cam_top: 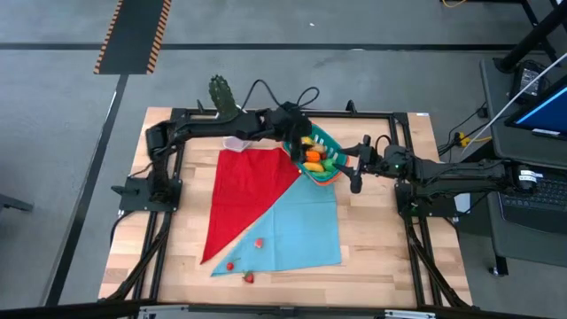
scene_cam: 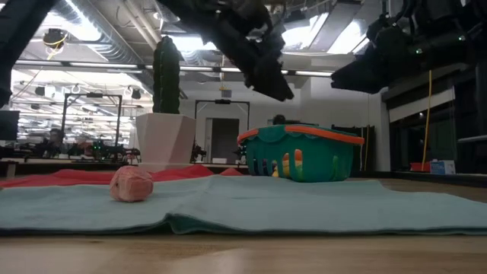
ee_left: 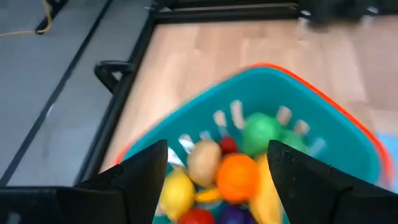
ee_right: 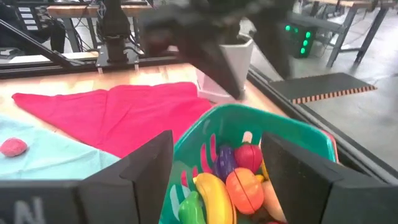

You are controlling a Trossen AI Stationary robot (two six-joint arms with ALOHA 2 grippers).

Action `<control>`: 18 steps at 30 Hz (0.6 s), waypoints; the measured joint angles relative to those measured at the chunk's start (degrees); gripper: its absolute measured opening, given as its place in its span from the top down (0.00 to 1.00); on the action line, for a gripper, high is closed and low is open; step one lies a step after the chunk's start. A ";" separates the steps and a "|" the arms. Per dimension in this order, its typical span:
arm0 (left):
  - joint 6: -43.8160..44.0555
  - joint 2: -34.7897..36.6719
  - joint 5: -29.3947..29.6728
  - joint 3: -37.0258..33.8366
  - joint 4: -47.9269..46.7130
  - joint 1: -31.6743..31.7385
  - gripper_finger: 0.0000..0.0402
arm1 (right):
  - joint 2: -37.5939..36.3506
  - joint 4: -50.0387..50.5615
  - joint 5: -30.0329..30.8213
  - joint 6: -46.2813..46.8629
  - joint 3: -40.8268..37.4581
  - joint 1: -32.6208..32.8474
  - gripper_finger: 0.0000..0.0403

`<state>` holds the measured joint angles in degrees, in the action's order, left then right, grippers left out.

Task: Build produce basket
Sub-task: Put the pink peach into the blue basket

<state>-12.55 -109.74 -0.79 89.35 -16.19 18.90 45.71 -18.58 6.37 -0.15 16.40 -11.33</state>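
The teal basket (cam_top: 321, 158) with its orange-red rim sits on the far-right part of the table (cam_top: 381, 257), at the far corner of the light blue cloth (cam_top: 297, 230), just beside the red cloth (cam_top: 248, 190). It holds mixed produce (ee_left: 230, 177): an orange, a lemon, a green piece, a banana, small red bits. The left gripper (cam_top: 299, 133) hangs just above the basket, fingers spread, holding nothing. The right gripper (cam_top: 354, 173) hovers at the basket's right side, fingers apart above its rim, not pinching it.

A pink piece (scene_cam: 131, 183) lies alone on the blue cloth nearer the front; two more small red pieces (cam_top: 248, 277) lie near the front edge, one on the cloth's edge and one on bare wood. A white hexagonal pot with a cactus (scene_cam: 165, 114) stands at the far edge.

The tabletop is light wood in a black frame. The floor around it is grey, with a black-and-orange striped strip (cam_top: 133, 35). A monitor (cam_top: 545, 111) stands at the right. The low view shows an open workshop with ceiling lights and benches.
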 joint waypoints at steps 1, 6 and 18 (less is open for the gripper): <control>-0.10 1.36 0.01 -1.45 -0.13 -0.54 0.34 | 0.06 0.48 0.00 0.34 -0.02 0.00 0.39; 2.36 9.53 0.01 -14.01 7.46 -3.71 0.36 | 0.98 1.03 0.00 0.57 -0.04 0.00 0.39; 7.54 34.17 13.19 -49.70 34.90 -18.67 0.36 | 6.28 -0.22 -0.44 1.42 -0.06 0.72 0.39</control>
<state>-5.00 -75.57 12.40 39.65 18.71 0.23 51.99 -18.80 5.93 1.28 16.34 -10.61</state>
